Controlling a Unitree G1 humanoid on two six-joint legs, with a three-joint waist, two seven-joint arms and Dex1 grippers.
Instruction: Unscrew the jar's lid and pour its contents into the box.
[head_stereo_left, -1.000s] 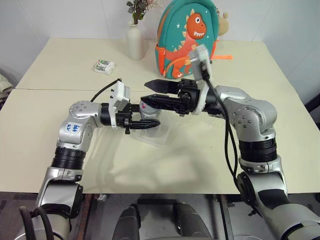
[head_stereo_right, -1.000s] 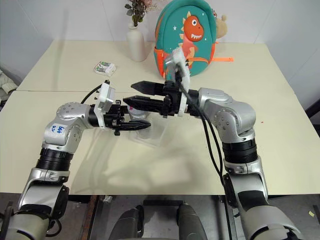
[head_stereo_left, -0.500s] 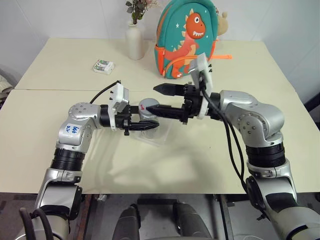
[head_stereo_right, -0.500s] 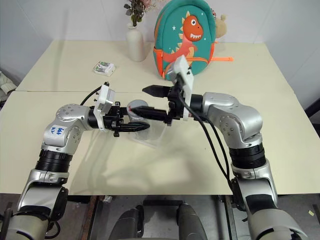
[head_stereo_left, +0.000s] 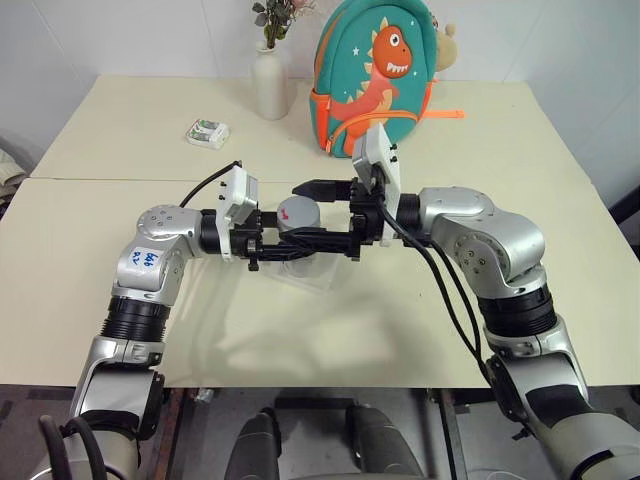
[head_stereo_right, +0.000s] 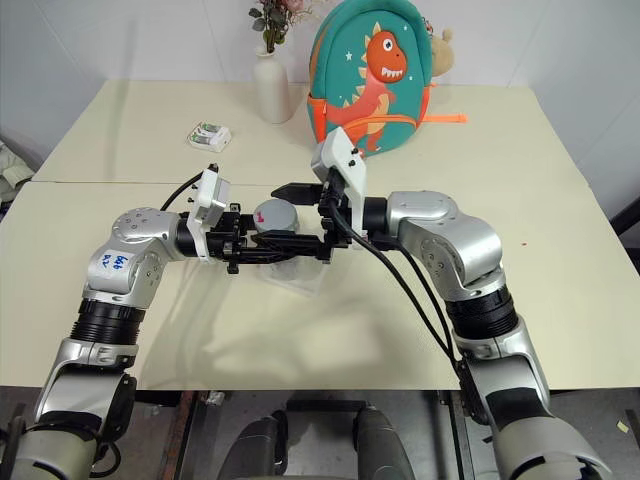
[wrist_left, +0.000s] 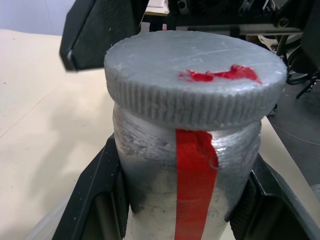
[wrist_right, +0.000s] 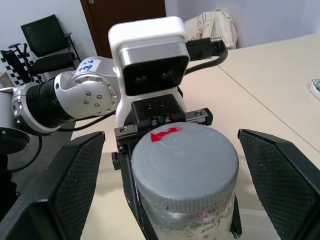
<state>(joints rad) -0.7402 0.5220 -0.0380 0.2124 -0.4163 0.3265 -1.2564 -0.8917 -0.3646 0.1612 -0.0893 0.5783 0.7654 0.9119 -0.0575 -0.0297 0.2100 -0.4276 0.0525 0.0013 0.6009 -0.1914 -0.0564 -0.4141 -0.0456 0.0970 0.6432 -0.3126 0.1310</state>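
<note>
Right now the lid (wrist_left: 195, 85) sits on the jar (wrist_left: 187, 185), clamped in our left gripper (head_stereo_left: 290, 248) above the box (head_stereo_left: 318, 272); right gripper (wrist_right: 170, 175) straddles it wide open, fingers at 3 and 9. Off-centre closing could cock the cap or twist the jar loose.

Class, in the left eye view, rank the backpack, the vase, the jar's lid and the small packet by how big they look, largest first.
1. backpack
2. vase
3. lid and packet look about alike; the lid is nearer the camera, so I leave them unranked.
</note>
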